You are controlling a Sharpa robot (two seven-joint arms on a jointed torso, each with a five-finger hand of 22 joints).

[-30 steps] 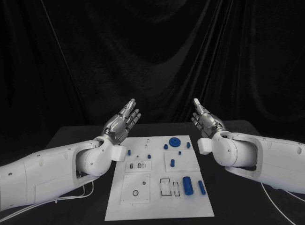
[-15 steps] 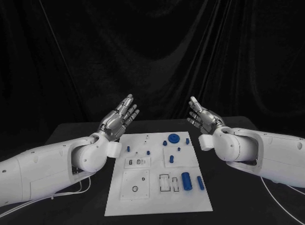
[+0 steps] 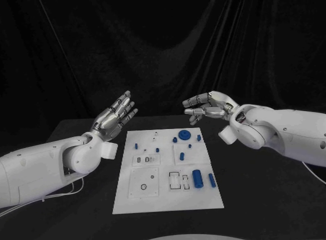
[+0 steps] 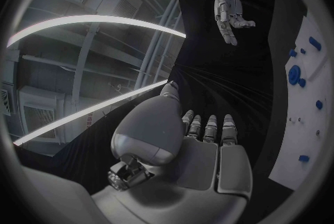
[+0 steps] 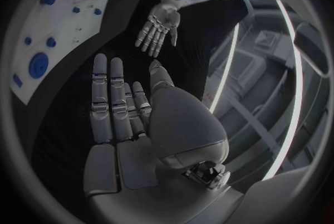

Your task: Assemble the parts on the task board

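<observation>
Both empty, left hand [image 3: 113, 118] flat with fingers spread, right hand [image 3: 206, 107] loosely curled, raised beyond the task board's [image 3: 167, 200] far corners, parts [image 3: 199, 178] lying below and nearer the robot, right hand closer to the round blue piece [image 3: 184, 134].

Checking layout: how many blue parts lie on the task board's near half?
2: a thick cylinder and a thinner one, by the right edge; tiny ones may be missed.
</observation>
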